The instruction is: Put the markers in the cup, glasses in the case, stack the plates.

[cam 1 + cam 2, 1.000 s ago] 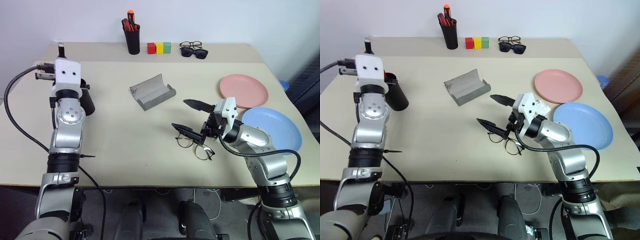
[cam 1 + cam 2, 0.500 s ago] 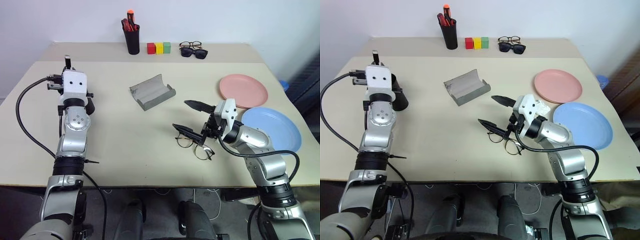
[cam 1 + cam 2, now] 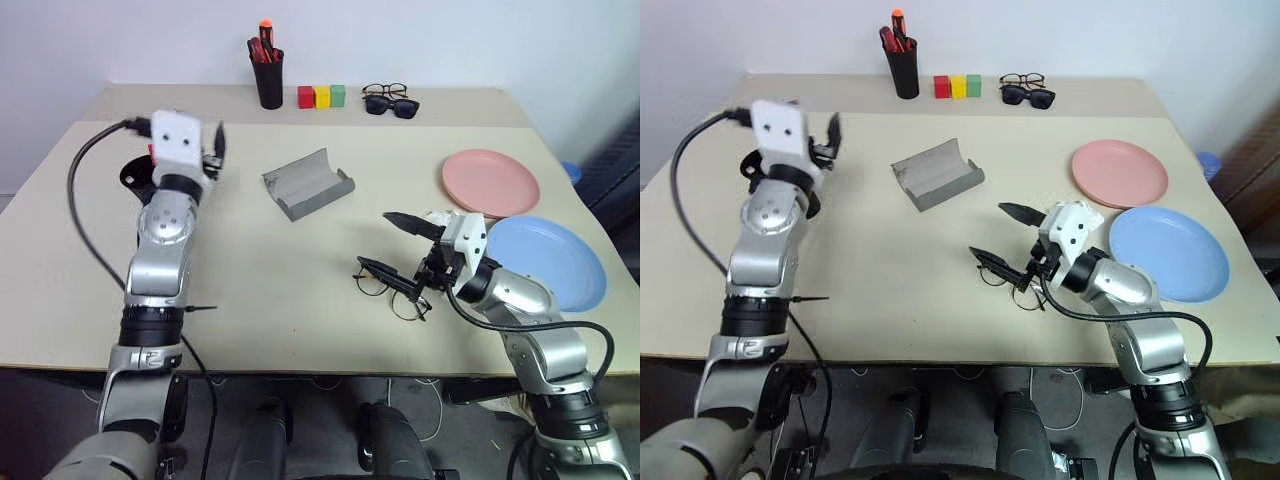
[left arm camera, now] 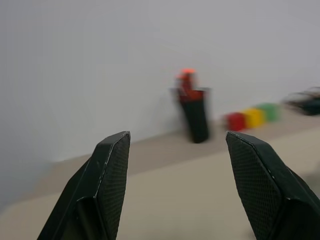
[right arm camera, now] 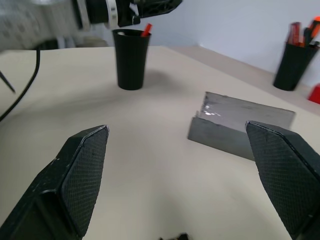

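The black cup (image 5: 131, 57) stands upright at the table's left, with a red marker (image 5: 146, 31) poking out of its rim. From the head view the cup (image 3: 133, 172) is mostly hidden behind my left arm. My left gripper (image 4: 177, 136) is open and empty, raised just right of the cup. The wire-frame glasses (image 3: 392, 290) lie near the front edge. My right gripper (image 3: 378, 243) hovers open just above them. The grey case (image 3: 308, 183) lies open mid-table. The pink plate (image 3: 490, 182) and the blue plate (image 3: 548, 262) lie side by side at the right.
A black pen holder (image 3: 268, 75) with red and orange pens stands at the back. Beside it are three coloured blocks (image 3: 320, 96), then sunglasses and dark-rimmed spectacles (image 3: 390, 98). A black cable (image 3: 85, 210) loops left of my left arm.
My left arm has swung right, away from over the cup, and its fingers have opened. The right gripper has drifted slightly right and stays open over the glasses.
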Controlling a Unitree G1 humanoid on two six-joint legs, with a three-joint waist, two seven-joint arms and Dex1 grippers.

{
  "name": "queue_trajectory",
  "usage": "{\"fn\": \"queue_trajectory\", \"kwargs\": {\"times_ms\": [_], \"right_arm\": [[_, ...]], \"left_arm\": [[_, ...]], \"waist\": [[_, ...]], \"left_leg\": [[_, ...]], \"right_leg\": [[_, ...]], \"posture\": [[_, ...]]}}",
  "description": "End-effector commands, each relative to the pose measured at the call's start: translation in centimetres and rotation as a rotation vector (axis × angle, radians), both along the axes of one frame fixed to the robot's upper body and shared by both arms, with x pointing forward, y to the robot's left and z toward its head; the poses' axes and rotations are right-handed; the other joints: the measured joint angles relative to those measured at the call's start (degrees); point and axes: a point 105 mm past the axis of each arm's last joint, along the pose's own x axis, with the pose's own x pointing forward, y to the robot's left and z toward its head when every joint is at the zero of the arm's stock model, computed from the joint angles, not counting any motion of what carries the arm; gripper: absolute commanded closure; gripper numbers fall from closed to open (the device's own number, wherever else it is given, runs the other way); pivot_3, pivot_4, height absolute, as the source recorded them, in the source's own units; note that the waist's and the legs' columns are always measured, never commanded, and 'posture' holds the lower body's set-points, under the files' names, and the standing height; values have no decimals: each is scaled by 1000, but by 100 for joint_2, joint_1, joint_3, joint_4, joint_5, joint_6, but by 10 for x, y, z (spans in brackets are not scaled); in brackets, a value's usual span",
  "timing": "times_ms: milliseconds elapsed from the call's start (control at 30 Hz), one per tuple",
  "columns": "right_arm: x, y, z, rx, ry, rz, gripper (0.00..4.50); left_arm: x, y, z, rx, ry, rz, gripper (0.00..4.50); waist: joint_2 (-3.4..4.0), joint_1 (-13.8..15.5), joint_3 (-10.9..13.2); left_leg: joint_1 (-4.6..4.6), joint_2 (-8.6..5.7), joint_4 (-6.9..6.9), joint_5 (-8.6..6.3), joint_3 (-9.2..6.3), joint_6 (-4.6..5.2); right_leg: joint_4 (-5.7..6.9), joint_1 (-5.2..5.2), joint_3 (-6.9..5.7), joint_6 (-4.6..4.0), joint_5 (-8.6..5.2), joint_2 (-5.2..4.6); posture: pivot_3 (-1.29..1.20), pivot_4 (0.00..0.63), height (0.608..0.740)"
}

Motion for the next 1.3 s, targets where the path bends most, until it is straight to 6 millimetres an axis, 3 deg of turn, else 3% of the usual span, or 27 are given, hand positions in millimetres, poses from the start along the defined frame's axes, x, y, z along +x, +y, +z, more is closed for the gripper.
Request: {"fn": "queue_trajectory", "kwargs": {"times_ms": [33, 267, 433, 833, 933, 1067, 1100, 1300], "right_arm": [[-10, -10, 14, 8, -56, -58, 0], [-24, -28, 14, -2, -46, -165, 0], [-42, -39, 8, -11, -24, -217, 0], [-84, -70, -11, -80, 72, -322, 0], [-86, -72, -11, -83, 75, -333, 0], [-82, -71, -9, -81, 67, -335, 0], [-81, -71, -9, -80, 65, -335, 0], [-76, -69, -8, -80, 58, -325, 0]], "left_arm": [[12, -48, -21, 80, 339, -288, 1423], [27, -82, -48, 252, 574, -471, 1423], [36, -93, -74, 365, 699, -480, 1423], [33, -124, -95, 448, 721, -562, 1423], [31, -126, -96, 458, 722, -585, 2183], [29, -124, -98, 483, 726, -612, 4240], [28, -123, -100, 494, 730, -623, 4467], [19, -116, -106, 572, 747, -716, 4467]], "waist": [[0, 10, -1], [1, -49, 0], [-1, -4, 1], [-12, -11, 7], [-11, -10, 7], [-12, 1, 7], [-12, 1, 7], [-12, 1, 7]], "left_leg": [[-1, 0, 2, 0, -2, 0], [-2, 1, -9, -2, 5, 4], [-16, 1, -2, -3, 1, 5], [-24, 0, 3, -5, 2, 7], [-23, 1, 3, -5, 2, 6], [-24, 1, 3, -5, 2, 6], [-25, 1, 4, -5, 2, 6], [-25, 1, 3, -5, 2, 6]], "right_leg": [[-2, 3, -6, 2, -5, 0], [-4, -8, -1, -1, -17, -1], [-11, -11, -3, 5, -26, -1], [-20, -13, -3, 4, -27, -6], [-20, -13, -4, 3, -27, -6], [-20, -13, -4, 2, -28, -6], [-20, -13, -4, 2, -27, -6], [-20, -13, -4, 1, -27, -6]], "posture": [[0, 150, 740], [0, 150, 740], [0, 150, 740], [0, 150, 740], [0, 150, 740], [0, 150, 740], [0, 150, 740], [0, 150, 740]]}}
